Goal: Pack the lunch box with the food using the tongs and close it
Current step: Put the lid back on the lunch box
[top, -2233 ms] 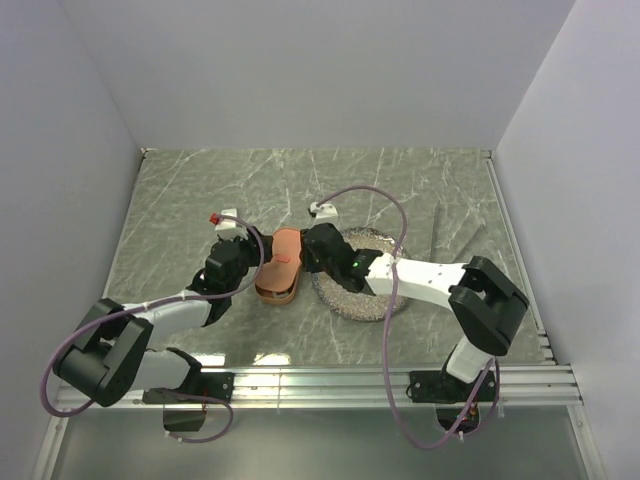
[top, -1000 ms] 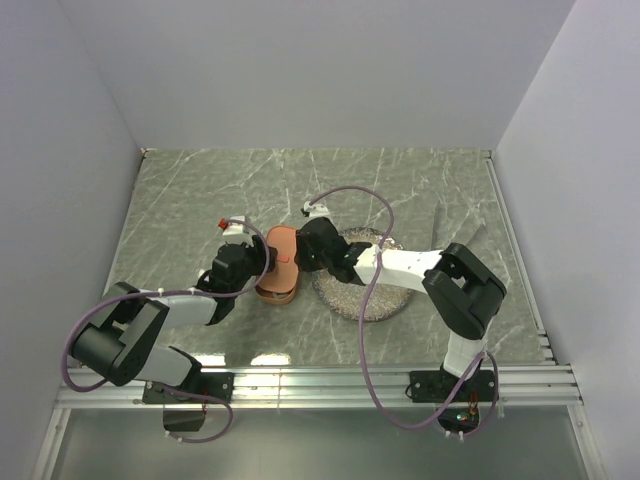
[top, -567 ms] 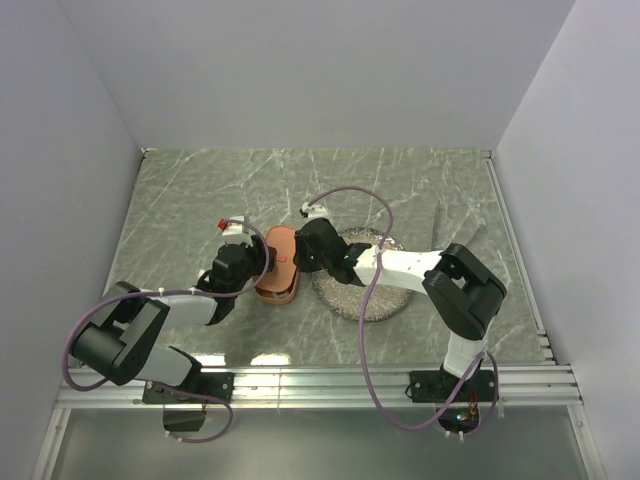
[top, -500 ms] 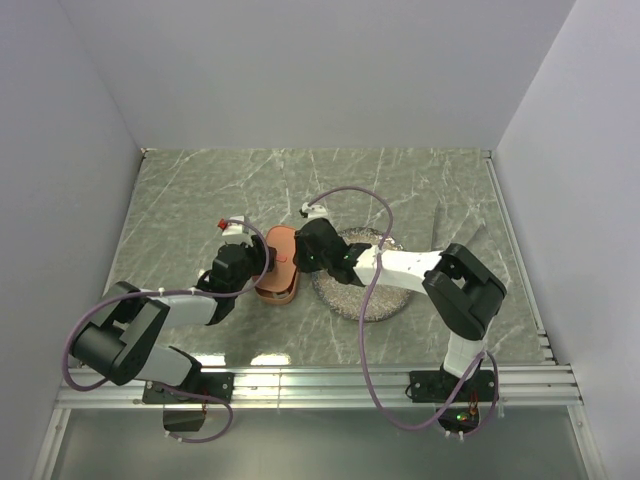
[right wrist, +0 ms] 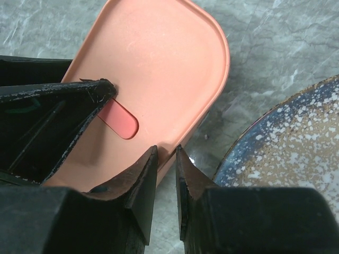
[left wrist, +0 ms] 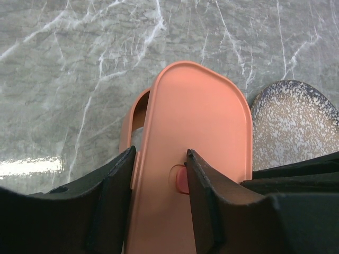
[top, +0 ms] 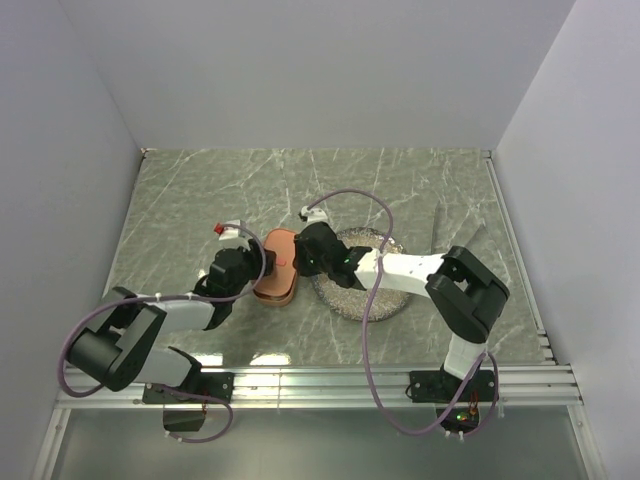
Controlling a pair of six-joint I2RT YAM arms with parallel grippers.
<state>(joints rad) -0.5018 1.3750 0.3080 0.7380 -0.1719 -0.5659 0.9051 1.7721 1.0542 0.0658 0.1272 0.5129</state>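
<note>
The salmon-orange lunch box (top: 270, 292) sits left of the plate. Its lid (left wrist: 198, 132) lies on top, shifted right, so a strip of the box's left rim (left wrist: 133, 114) shows. The lid's red mark (right wrist: 119, 119) faces up. My left gripper (left wrist: 160, 153) is open: one finger (left wrist: 114, 182) is outside the lid's left edge and the other (left wrist: 206, 196) rests on the lid by the mark. My right gripper (right wrist: 166, 151) is shut on the lid's right rim. The food is hidden. The tongs (top: 437, 232) lie at the far right.
The round speckled grey plate (top: 372, 296) lies directly right of the box under my right arm, and its rim (right wrist: 275, 137) is close to my right fingers. Both arms meet over the box. Cables loop above them. Walls enclose the marble table.
The lid has come down closer to the box but is still ajar. My right jaws narrowed slightly on its rim. Both grippers shifted a little toward the near side.
</note>
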